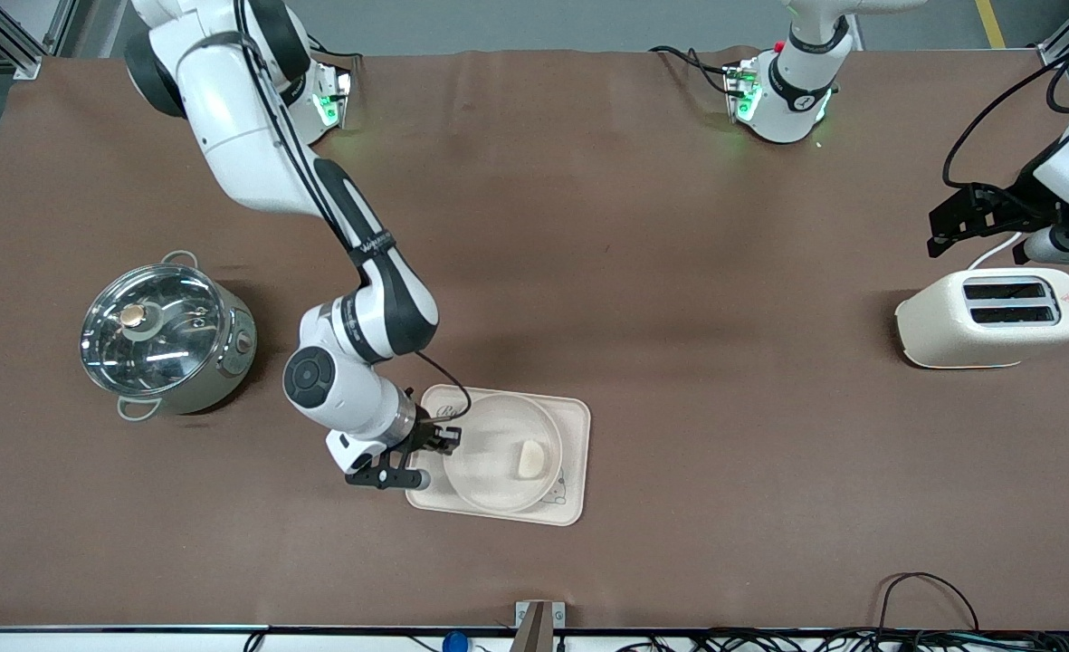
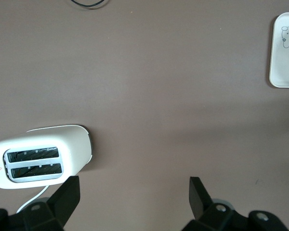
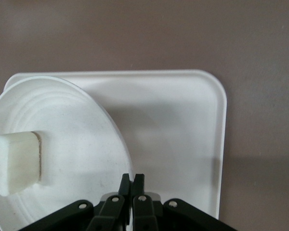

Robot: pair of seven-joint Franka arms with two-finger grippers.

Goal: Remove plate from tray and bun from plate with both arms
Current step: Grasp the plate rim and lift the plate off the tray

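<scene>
The round cream plate [image 1: 498, 453] lies on the cream rabbit tray [image 1: 575, 435] with the small pale bun [image 1: 530, 459] on it, near the middle of the table. My right gripper [image 1: 448, 441] is shut on the plate's rim at the right arm's end. In the right wrist view its fingers [image 3: 132, 179] pinch the rim of the plate [image 3: 72, 144], which casts a shadow on the tray [image 3: 183, 125]; the bun [image 3: 17, 163] sits away from the fingers. My left gripper [image 1: 950, 222] is open and empty above the table beside the toaster; it also shows in the left wrist view [image 2: 135, 185].
A cream toaster [image 1: 991, 317] stands at the left arm's end of the table and shows in the left wrist view [image 2: 38, 161]. A steel pot with a glass lid [image 1: 165, 335] stands at the right arm's end. A corner of the tray [image 2: 285, 62] shows in the left wrist view.
</scene>
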